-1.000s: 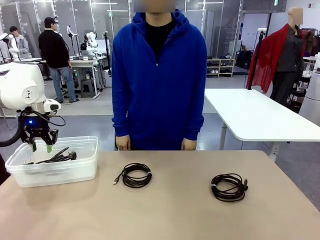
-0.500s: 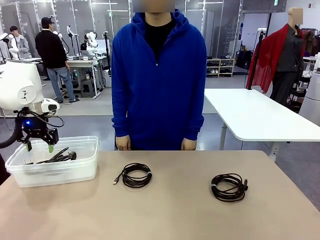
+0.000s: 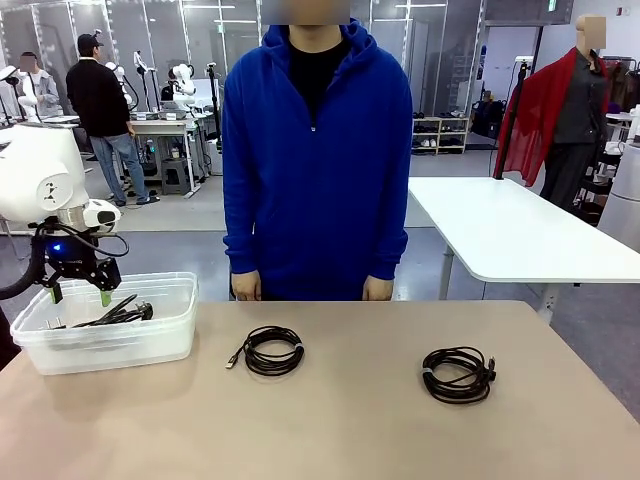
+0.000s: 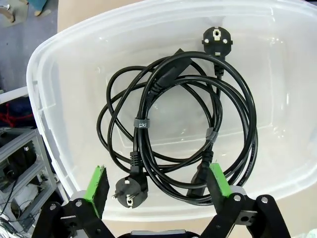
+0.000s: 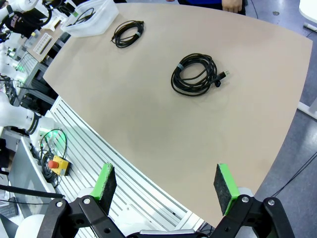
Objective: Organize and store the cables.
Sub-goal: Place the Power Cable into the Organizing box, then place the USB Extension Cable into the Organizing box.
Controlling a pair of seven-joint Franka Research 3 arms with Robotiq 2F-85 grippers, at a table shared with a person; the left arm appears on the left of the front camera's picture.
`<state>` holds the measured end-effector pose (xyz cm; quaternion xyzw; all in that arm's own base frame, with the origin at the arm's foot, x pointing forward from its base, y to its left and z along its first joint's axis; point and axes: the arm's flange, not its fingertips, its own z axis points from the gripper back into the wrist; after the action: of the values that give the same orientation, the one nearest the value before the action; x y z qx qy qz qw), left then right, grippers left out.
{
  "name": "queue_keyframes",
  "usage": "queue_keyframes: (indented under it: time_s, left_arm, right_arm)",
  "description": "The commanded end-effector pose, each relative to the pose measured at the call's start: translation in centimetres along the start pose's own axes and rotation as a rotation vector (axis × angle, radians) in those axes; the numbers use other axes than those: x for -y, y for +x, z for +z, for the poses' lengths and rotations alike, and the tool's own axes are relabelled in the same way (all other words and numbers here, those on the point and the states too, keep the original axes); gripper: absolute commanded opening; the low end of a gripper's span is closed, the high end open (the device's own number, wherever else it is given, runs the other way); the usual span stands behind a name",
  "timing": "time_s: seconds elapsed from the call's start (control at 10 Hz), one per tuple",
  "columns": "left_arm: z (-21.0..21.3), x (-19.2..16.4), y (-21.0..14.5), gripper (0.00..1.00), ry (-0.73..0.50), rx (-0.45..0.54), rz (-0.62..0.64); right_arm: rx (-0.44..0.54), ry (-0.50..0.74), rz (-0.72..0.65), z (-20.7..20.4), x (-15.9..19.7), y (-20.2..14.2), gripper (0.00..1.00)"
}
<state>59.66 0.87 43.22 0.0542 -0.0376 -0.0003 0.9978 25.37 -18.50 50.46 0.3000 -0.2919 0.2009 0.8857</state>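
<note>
Standing behind the tan table, a person in a blue hoodie has the clear plastic bin off to the robot's left, with coiled power cables lying inside it. The left gripper hangs above the bin and the right gripper hovers high over the table's near edge, both with jaws released and empty. Two thinner coils rest apart on the tabletop: the middle cable and the right cable.

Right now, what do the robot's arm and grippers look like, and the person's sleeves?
Left arm is glossy white, with a black hose and a blue light near the wrist. Left gripper and right gripper are black with green pads. The person's sleeves are blue.
</note>
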Motion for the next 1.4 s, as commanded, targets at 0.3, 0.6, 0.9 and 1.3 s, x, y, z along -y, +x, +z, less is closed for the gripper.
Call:
queue_keyframes:
  time_s: [0.3,0.6,0.9,1.3]
  left_arm:
    - [0.1,-0.1,0.2,1.0,0.005,0.005,0.006]
    - [0.1,-0.1,0.2,1.0,0.005,0.005,0.006]
    - [0.0,0.0,0.0,1.0,0.0,0.0,0.0]
    - [7.2,-0.9,-4.6,1.0,-0.055,0.194,-0.111]
  right_arm:
    - [0.009,0.006,0.015,0.1,0.0,0.1,1.0]
    - [0.009,0.006,0.015,0.1,0.0,0.1,1.0]
    - [0.009,0.006,0.015,0.1,0.0,0.1,1.0]
    - [0.009,0.006,0.015,0.1,0.0,0.1,1.0]
